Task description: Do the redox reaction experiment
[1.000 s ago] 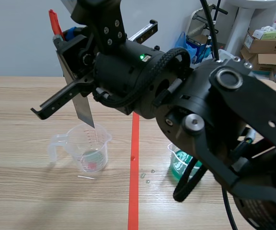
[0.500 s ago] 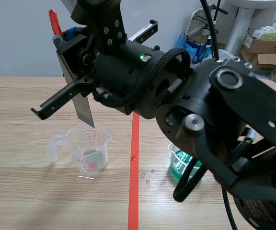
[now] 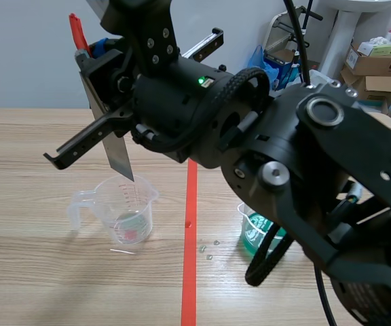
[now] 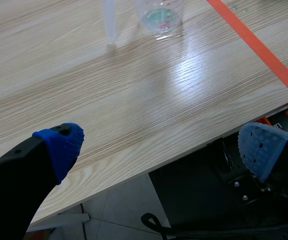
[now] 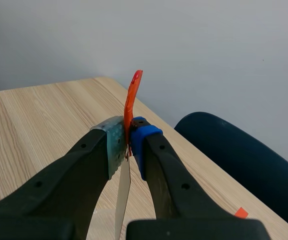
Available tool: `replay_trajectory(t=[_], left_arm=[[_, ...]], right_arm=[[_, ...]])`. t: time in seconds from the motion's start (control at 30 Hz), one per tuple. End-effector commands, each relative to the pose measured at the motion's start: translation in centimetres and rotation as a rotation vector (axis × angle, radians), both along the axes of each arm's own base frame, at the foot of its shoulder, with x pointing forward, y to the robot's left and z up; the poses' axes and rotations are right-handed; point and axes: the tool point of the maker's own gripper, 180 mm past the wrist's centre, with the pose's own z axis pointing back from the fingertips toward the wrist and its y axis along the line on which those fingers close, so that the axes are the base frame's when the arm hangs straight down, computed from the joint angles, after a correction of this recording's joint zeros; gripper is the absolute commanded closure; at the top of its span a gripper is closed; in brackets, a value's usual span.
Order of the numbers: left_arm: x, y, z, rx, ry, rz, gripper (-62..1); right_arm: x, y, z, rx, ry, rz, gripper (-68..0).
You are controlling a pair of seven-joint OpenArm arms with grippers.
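Note:
A clear measuring cup (image 3: 124, 210) with a little pale liquid stands left of the red tape line. My right gripper (image 3: 90, 58) reaches across from the right and is shut on a thin metal strip (image 3: 114, 146) with an orange-red handle (image 3: 78, 32). The strip hangs blade-down, its tip just over the cup's rim. In the right wrist view the strip (image 5: 121, 200) and handle (image 5: 132, 95) are pinched between the pads of that gripper (image 5: 126, 135). My left gripper (image 4: 159, 145) is open and holds nothing at the table's near edge, with the cup (image 4: 161, 15) far ahead.
A small beaker of green liquid (image 3: 253, 231) stands right of the tape line, partly hidden under the right arm. A few tiny clear bits (image 3: 209, 250) lie beside the line. Cardboard boxes (image 3: 379, 58) sit beyond the table's back right. A dark chair (image 5: 234, 150) stands past the table.

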Motion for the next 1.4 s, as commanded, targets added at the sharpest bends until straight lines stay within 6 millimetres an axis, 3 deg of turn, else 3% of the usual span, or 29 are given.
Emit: replay_trajectory(t=[0.0,0.6,1.37], left_arm=[[0.5,-0.1,0.6,-0.008,-0.026,-0.006,-62.3],[0.5,-0.1,0.6,-0.008,-0.026,-0.006,-62.3],[0.5,-0.1,0.6,-0.008,-0.026,-0.006,-62.3]], right_arm=[[0.2,-0.2,1.1,0.024,-0.029,-0.007,-1.3],[0.3,-0.9,0.2,-0.015,-0.029,-0.014,-1.3],[-0.8,-9.7,0.4,-0.020,-0.028,-0.158,-1.3]])
